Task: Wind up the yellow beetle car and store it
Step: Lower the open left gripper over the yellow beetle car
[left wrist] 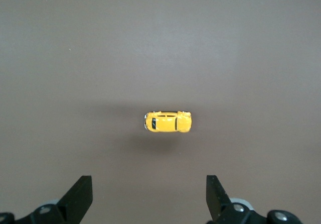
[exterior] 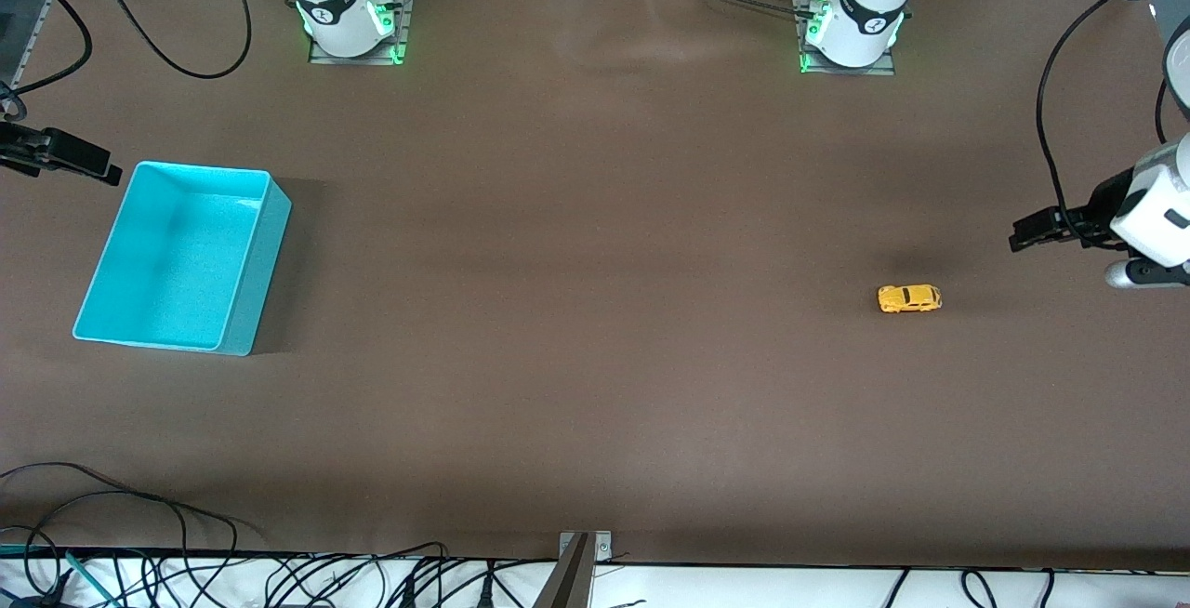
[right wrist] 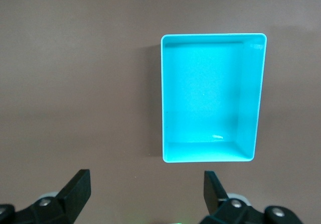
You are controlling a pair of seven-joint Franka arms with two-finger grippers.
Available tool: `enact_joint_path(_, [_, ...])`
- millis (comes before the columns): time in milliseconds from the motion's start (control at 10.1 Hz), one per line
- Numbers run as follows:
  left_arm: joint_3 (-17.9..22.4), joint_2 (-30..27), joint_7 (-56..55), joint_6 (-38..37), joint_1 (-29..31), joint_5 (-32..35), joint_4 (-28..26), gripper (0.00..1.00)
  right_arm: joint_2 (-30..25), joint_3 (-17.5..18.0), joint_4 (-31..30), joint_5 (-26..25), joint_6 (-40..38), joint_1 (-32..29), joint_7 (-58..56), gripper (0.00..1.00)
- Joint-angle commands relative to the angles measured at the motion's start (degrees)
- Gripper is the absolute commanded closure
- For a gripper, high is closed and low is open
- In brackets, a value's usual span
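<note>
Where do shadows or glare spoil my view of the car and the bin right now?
Front view: the yellow beetle car is sharp, with a soft shadow on the table just above it; the turquoise bin casts a shadow toward the left arm's end. Left wrist view: a faint shadow around the car, no glare. Right wrist view: a small glint on the bin floor.

The left tool (left wrist: 149, 198) hangs open above the table (left wrist: 160, 43), yellow beetle car (left wrist: 168, 122) below.
</note>
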Motion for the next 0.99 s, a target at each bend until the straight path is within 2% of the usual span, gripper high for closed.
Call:
enact_joint_path(0, [-0.1, 0.4, 1.3, 6.8, 0.0, 0.6, -4.8, 0.00, 0.3, -0.1, 0.7, 1.2, -0.2, 0.0, -0.3, 0.00])
enact_joint_path(395, [-0.2, 0.3, 1.2, 22.2, 0.0, 0.2, -15.4, 0.00, 0.2, -0.1, 0.7, 1.1, -0.2, -0.1, -0.4, 0.00])
enact_joint_path(692, [-0.7, 0.4, 1.3, 29.8, -0.3, 0.3, -22.1, 0.00, 0.5, -0.2, 0.8, 1.1, -0.2, -0.3, -0.5, 0.00])
enact_joint_path(889, [-0.8, 2.0, 4.1, 32.3, -0.7, 0.4, -23.0, 0.00, 0.5, -0.2, 0.8, 1.1, -0.3, -0.2, -0.4, 0.00])
